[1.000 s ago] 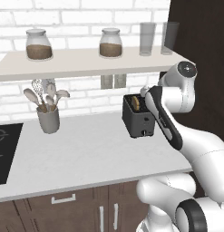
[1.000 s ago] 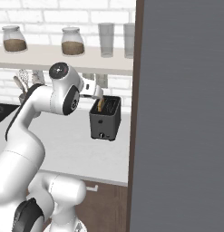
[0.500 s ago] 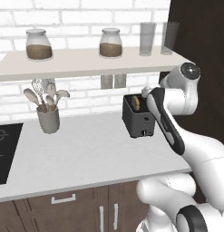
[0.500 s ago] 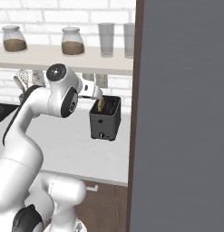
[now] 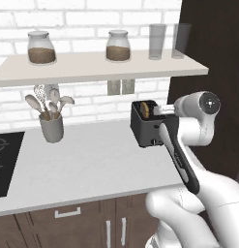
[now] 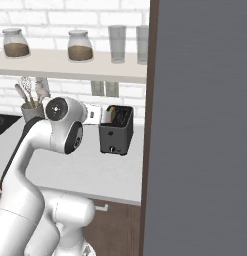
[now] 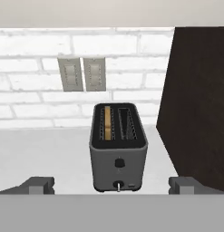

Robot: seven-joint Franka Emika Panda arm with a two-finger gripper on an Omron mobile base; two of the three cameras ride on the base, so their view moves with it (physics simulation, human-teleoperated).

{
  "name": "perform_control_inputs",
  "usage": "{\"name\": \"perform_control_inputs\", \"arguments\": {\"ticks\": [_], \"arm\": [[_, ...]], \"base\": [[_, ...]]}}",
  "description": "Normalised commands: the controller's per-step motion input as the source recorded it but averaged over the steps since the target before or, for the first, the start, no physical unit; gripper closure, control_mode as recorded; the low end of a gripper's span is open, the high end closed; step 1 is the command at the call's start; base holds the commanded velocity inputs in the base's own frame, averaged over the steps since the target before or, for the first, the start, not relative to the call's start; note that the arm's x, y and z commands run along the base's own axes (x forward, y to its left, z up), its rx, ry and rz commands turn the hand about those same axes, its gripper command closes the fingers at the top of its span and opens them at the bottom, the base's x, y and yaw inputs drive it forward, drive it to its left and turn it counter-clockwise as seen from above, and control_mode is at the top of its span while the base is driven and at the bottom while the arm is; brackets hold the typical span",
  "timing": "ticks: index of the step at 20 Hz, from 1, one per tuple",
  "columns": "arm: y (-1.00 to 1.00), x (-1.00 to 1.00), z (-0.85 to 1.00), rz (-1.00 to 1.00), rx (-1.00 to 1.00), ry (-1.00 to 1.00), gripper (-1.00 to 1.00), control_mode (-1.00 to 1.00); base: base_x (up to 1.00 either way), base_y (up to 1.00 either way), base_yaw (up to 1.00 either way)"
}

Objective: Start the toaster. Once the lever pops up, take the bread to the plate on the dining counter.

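Note:
The dark toaster [image 7: 118, 152] stands on the pale worktop against the brick wall, its narrow face toward me. The tan bread [image 7: 107, 121] sits upright in its left slot; the right slot is empty. A round knob and a small lever show low on that face. My gripper [image 7: 112, 186] is open, its fingertips [image 7: 38, 185] spread wide on either side of the toaster's image, short of it. From the base views, the toaster [image 5: 147, 127] has my white hand [image 6: 94, 114] level with its top, close in front. The plate and the dining counter are out of view.
A tall dark cabinet [image 5: 213, 72] rises immediately right of the toaster. Two wall outlets [image 7: 84, 74] sit behind it. A shelf [image 5: 92, 65] with jars and glasses hangs above. A utensil crock [image 5: 51, 127] and a black cooktop [image 5: 5, 162] lie to the left.
The arm's upper joint and hand have come down, bringing the hand from above the toaster to level with its top. The toaster and bread have not moved.

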Motion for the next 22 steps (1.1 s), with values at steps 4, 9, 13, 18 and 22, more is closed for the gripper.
{"name": "perform_control_inputs", "arguments": {"ticks": [4, 9, 13, 18, 22], "arm": [[0.00, 0.00, -0.24, 0.00, 0.00, 0.01, -1.00, -1.00], [0.00, 0.09, -0.16, 0.00, 0.00, 0.01, -1.00, -1.00], [0.00, 0.27, -0.04, 0.00, 0.00, 0.03, -1.00, -1.00], [0.00, 0.40, 0.00, 0.00, 0.00, 0.08, -1.00, -1.00], [0.00, 0.36, 0.00, 0.00, 0.00, 0.09, -1.00, -1.00]], "base": [[0.00, 0.00, 0.00], [0.00, 0.00, 0.00], [0.00, 0.00, 0.00], [0.00, 0.00, 0.00], [0.00, 0.00, 0.00]]}}
